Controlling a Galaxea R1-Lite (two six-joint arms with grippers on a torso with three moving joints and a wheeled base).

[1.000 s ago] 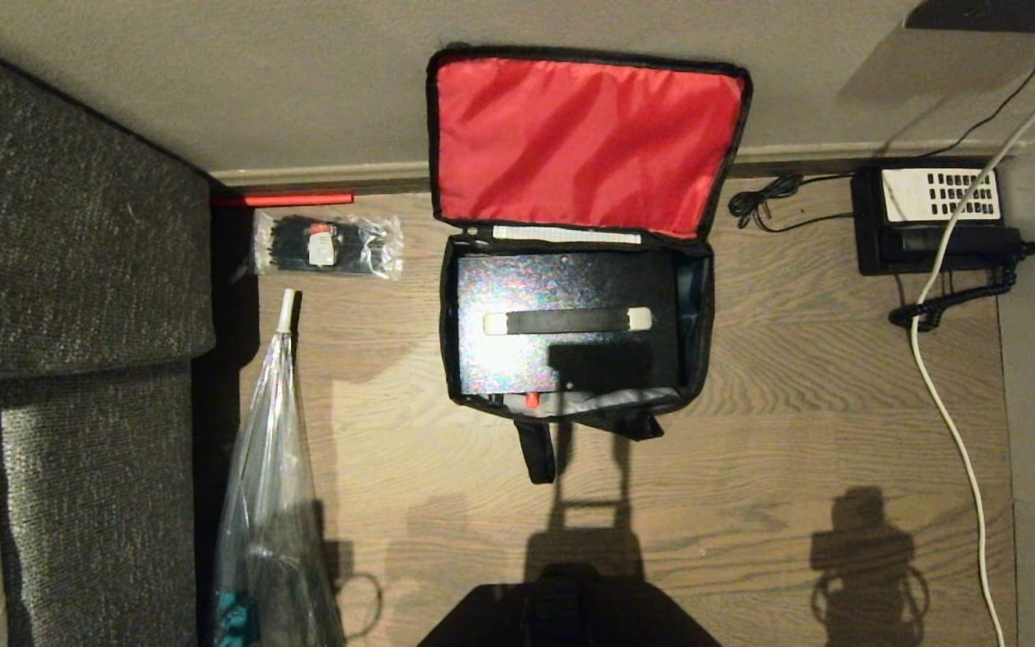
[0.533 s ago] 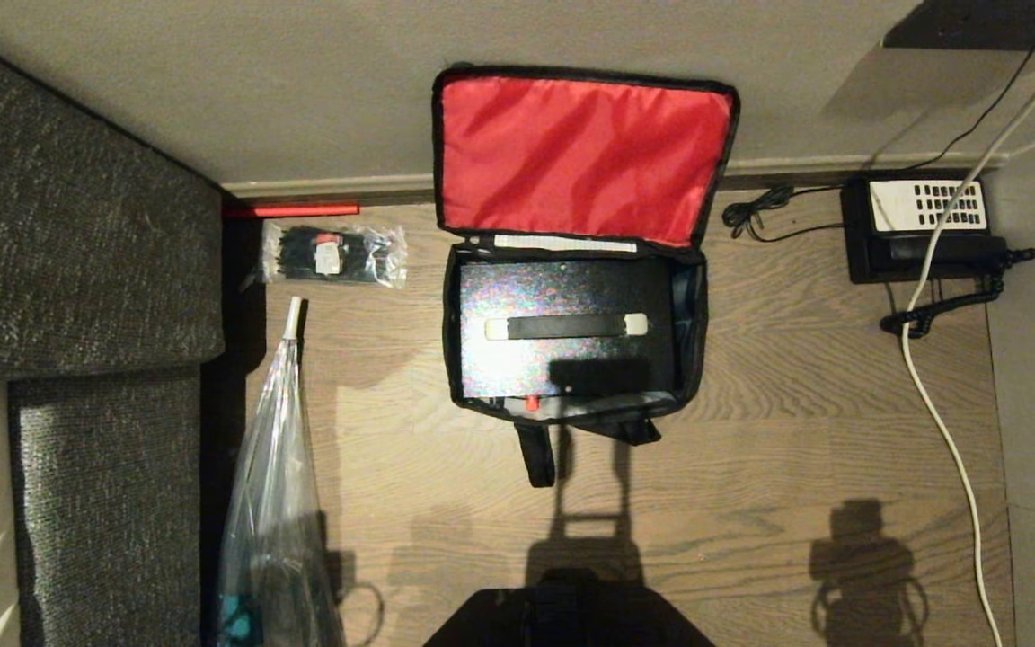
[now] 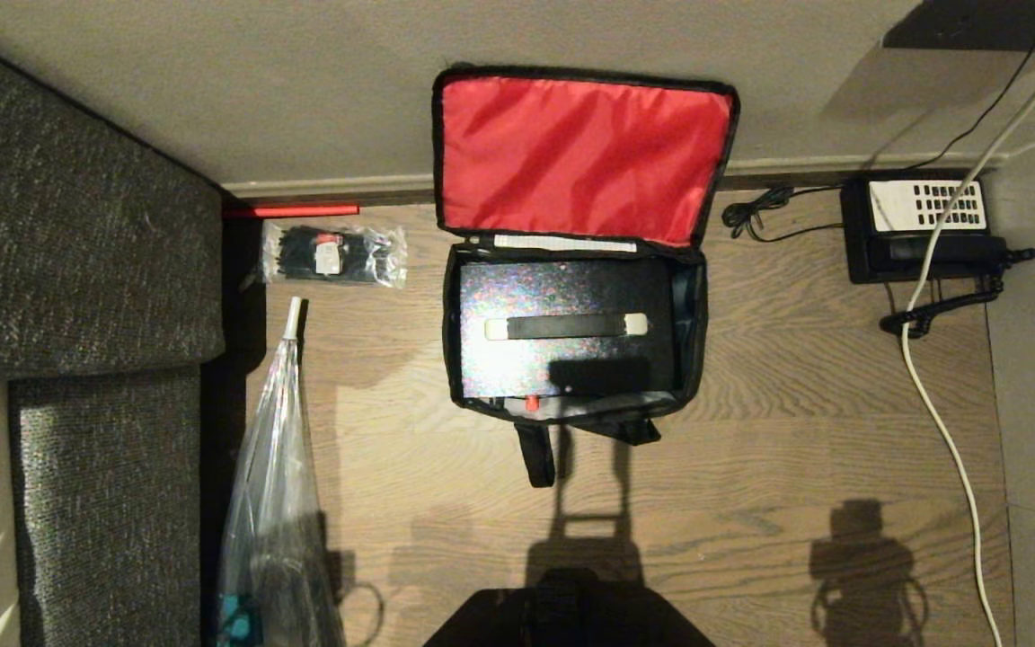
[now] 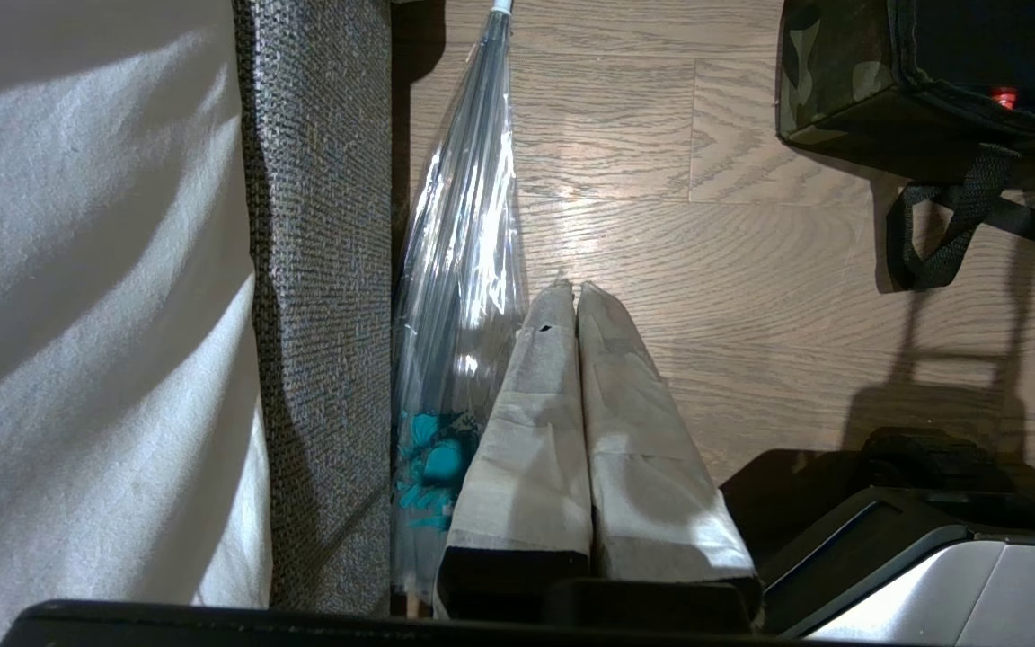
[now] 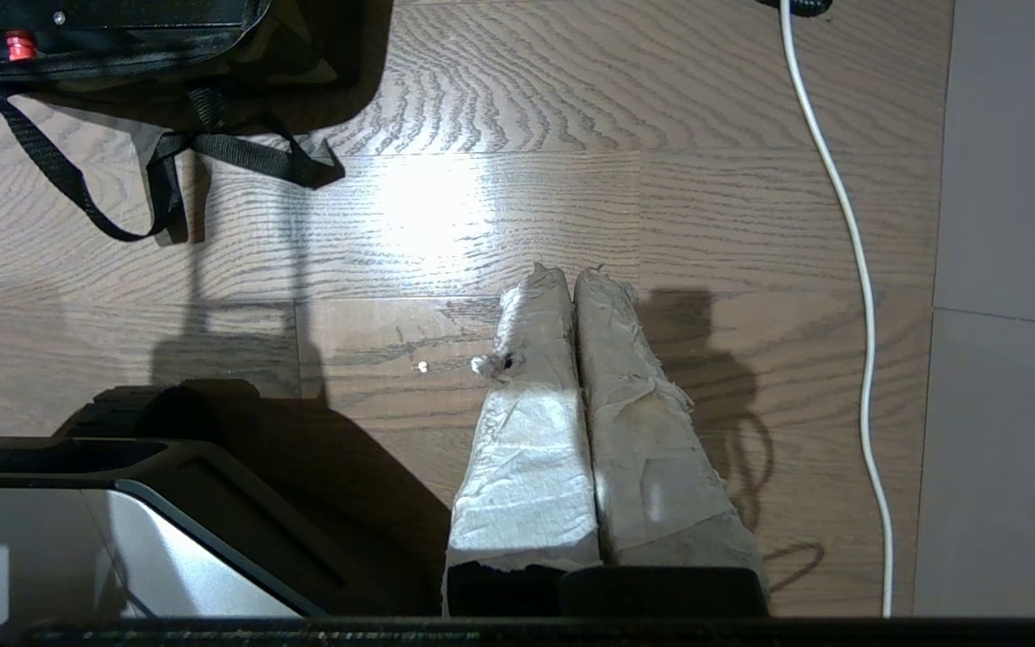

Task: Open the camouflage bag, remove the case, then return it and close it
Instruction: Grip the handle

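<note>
Head view: camouflage bag [image 3: 702, 314] open, case [image 3: 562, 296] inside, flap up.

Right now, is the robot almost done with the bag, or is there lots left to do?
The bag on the floor is open, its red lid flipped back against the wall. The case lies inside; whether it has already been out and back can't be told. Nothing is in hand: the left gripper and right gripper hang shut over bare floor, away from the bag. The bag is not yet closed.
</note>
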